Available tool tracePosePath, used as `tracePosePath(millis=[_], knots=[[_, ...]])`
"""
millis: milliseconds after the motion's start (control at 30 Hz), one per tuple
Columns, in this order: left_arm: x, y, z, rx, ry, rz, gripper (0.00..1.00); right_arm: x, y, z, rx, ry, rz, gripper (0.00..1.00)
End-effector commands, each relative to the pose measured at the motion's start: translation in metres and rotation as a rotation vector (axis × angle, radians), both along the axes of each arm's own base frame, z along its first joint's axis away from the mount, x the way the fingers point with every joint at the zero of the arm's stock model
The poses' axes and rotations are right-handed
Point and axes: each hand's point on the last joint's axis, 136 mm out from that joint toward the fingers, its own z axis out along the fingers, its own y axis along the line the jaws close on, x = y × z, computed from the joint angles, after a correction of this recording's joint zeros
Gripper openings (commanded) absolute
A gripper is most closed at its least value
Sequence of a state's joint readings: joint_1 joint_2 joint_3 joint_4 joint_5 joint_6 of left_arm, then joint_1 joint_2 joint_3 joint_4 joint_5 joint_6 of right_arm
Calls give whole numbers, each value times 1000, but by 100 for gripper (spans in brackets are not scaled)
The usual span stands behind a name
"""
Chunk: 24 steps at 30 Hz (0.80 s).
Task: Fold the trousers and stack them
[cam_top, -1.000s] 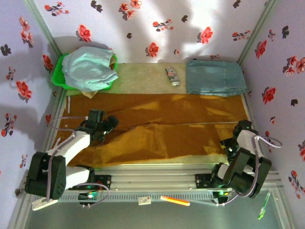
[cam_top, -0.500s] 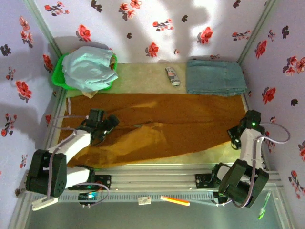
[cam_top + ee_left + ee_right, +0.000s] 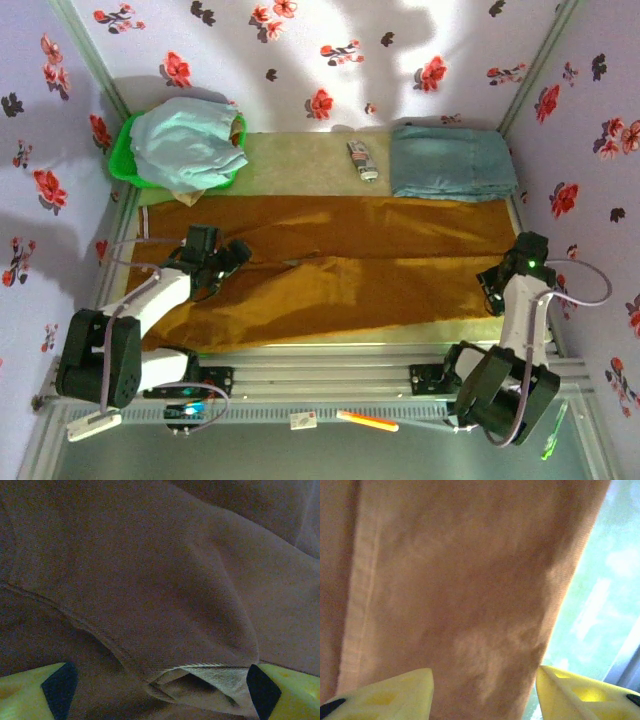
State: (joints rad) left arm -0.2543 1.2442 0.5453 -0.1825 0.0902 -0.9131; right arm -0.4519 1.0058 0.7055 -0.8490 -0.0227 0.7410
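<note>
Across the desk [image 3: 300,160]: your trousers [image 3: 350,270] lie spread, side to side.
Left gripper [image 3: 160,685]: fingers apart, over a fold near their left end.
Right gripper [image 3: 485,690]: fingers apart above their right end.

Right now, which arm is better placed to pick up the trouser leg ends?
Probably right: the right gripper hangs open at the trousers' leg ends; the left gripper is over the opposite end.

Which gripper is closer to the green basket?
Left. Left gripper sits just in front of the green basket, over the trousers; right gripper is across the table.
</note>
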Motion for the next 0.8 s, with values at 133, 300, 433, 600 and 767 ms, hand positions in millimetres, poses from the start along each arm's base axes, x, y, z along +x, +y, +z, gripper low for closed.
tracePosePath(millis=[133,300,433,600,767], knots=[[25,8,15,37,-19,26,92,96,93,29,71,-259,313,57],[49,37,-6,41,-1,149,92,134,145,-16,166,-222,435,57],[47,55,-32,20,77,210,91,134,150,-57,206,-142,441,56],[38,80,-51,14,127,284,91,121,143,-89,211,-66,428,59],[45,89,-55,0,161,284,91,131,144,-96,275,-63,426,59]])
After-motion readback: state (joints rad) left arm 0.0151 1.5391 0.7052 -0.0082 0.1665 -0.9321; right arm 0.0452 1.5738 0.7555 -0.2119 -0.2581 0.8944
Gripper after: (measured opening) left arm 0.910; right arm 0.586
